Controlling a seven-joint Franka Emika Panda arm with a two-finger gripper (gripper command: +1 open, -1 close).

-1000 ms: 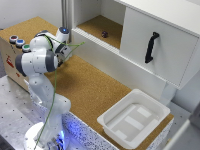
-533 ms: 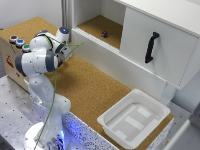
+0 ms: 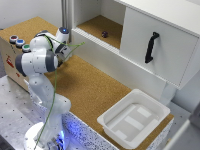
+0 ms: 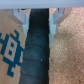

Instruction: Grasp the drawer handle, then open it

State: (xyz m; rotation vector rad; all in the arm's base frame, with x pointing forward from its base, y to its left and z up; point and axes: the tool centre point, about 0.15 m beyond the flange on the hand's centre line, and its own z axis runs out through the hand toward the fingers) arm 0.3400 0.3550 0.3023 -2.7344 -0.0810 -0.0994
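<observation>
The drawer handle [image 3: 151, 47] is a slim black curved bar set upright on the white front of the drawer [image 3: 175, 57], at the exterior view's right. My arm stands far off at the exterior view's left, its hand [image 3: 61, 41] pointing down over the cork surface beside a cardboard box. In the wrist view my gripper [image 4: 38, 20] is open, with nothing between its pale fingers [image 4: 22, 17]. Below it lies a dark gap between the box and the cork. The handle is not in the wrist view.
A shallow white plastic tray [image 3: 116, 111] lies on the cork near the front. A cardboard box [image 3: 10, 57] with coloured caps stands by the arm. An open compartment left of the drawer holds a small dark object [image 3: 104, 34].
</observation>
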